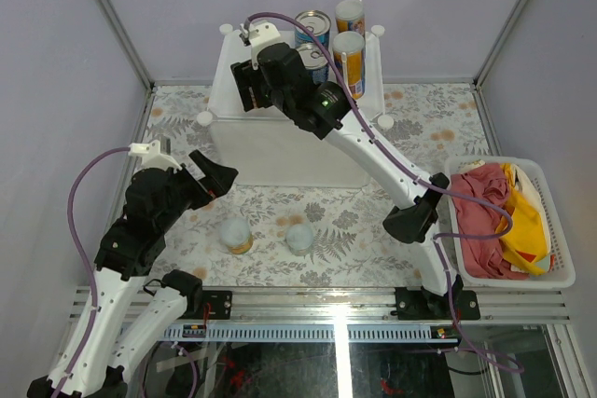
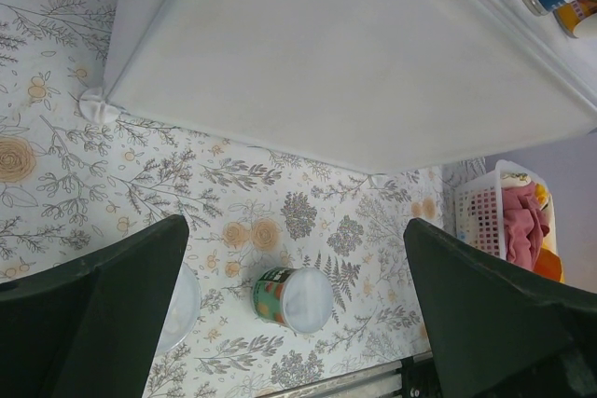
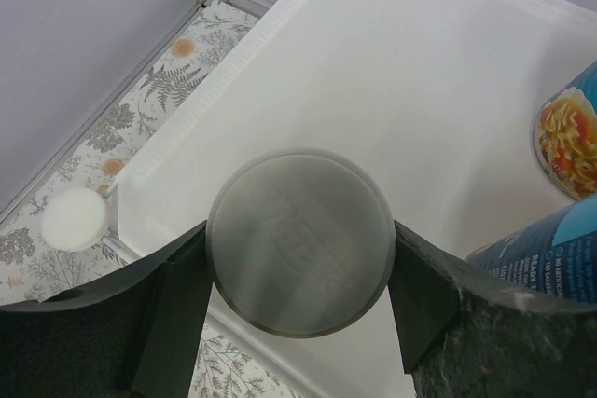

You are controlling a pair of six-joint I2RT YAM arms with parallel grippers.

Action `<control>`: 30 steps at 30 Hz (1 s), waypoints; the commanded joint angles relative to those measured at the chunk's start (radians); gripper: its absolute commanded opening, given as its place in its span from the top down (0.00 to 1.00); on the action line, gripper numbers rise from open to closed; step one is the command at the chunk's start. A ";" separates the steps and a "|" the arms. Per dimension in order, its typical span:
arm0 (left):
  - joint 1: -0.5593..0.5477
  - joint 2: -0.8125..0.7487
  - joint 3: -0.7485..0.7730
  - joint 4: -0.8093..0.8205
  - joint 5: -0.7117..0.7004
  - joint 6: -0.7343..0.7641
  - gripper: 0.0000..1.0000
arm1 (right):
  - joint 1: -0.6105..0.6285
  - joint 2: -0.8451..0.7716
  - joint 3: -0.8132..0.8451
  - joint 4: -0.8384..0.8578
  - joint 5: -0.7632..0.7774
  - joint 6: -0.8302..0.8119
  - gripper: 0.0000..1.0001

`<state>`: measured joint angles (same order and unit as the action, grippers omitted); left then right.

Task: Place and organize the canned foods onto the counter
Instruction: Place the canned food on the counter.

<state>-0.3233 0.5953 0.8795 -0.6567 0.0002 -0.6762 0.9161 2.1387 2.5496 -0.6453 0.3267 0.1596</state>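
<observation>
The white counter (image 1: 280, 146) stands at the back centre. On its top are two blue-labelled tins (image 1: 312, 25) and two tall yellow cans (image 1: 348, 61). My right gripper (image 1: 245, 86) is over the counter's left part, shut on a can with a grey lid (image 3: 298, 240). The can sits near the counter's (image 3: 401, 72) front left edge, and I cannot tell whether it touches the top. My left gripper (image 1: 213, 179) is open and empty above the table. A short green can (image 2: 294, 298) and a short orange can (image 1: 235, 235) stand on the table below it.
A white slatted basket (image 1: 560, 230) of red and yellow cloth sits at the right edge of the table. A round white corner knob (image 3: 73, 218) is at the counter's left corner. A blue tin (image 3: 560, 193) stands close to the right of my right gripper.
</observation>
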 commanded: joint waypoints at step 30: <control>0.007 -0.007 0.101 0.109 -0.066 0.054 0.00 | -0.025 -0.059 0.019 0.075 -0.013 -0.030 0.10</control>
<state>-0.3233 0.6014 0.9176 -0.6392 -0.0261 -0.6701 0.9024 2.1422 2.5515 -0.6163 0.3042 0.1551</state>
